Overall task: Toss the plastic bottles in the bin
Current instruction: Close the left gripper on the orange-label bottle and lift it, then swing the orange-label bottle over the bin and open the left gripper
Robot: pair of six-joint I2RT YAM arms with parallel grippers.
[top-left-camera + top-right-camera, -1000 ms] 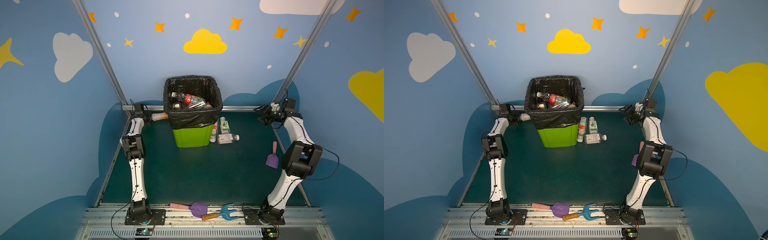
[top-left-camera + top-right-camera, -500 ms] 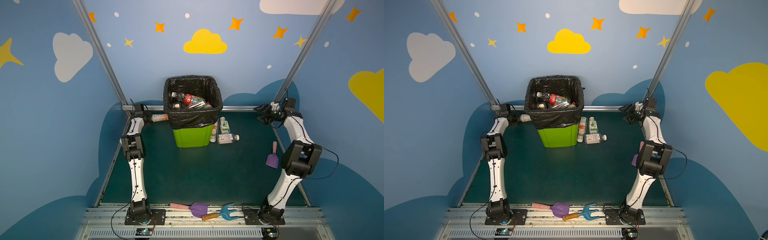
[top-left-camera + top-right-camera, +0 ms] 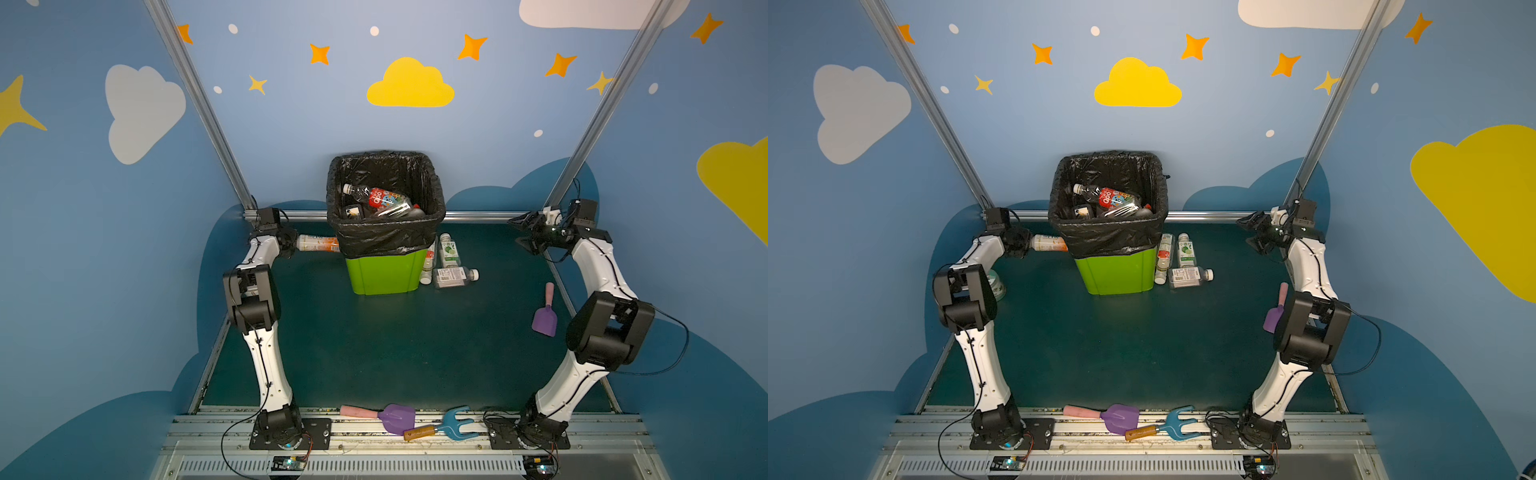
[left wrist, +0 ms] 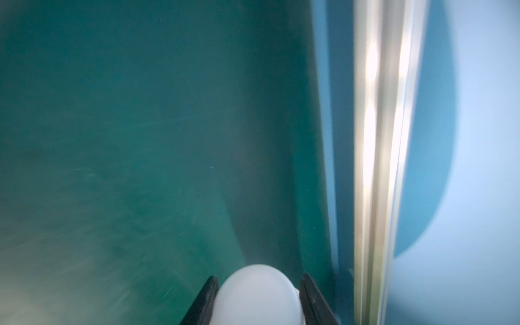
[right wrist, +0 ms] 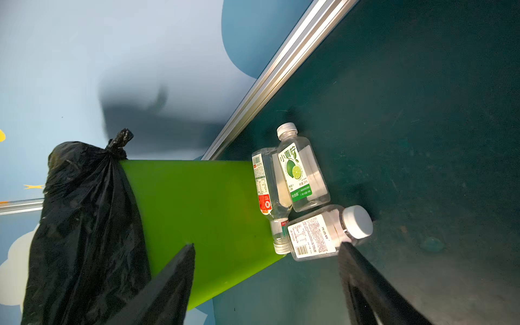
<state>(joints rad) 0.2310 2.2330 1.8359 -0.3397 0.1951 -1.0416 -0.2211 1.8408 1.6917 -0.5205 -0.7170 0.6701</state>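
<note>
Our left claw (image 4: pixel 258 284) is clenched on a clear plastic bottle with an orange-and-white label (image 3: pixel 318 243). It holds the bottle level, with the long axis running from the claw straight at the side of the tall lime-green bin (image 3: pixel 384 272). The bottle's free end is just beside the crinkly black bag (image 3: pixel 386 241) folded over the rim, and seemingly below the rim itself. The bin's mouth lies up and across from the claw, so we judge the bottle must rise before it goes over.

Our right claw (image 3: pixel 523 233) stands released and empty near the back rail, well apart from the bin. Nearer this arm, three bottles lie on the dark green floor (image 3: pixel 374 345) by the bin's right wall:
- a lime-labelled clear bottle (image 5: pixel 299 174)
- a red-labelled clear bottle (image 5: pixel 266 185) against the wall
- a white-capped bottle (image 5: pixel 323 233) lying across their ends

Other bottles (image 3: pixel 380 199) already lie inside
</note>
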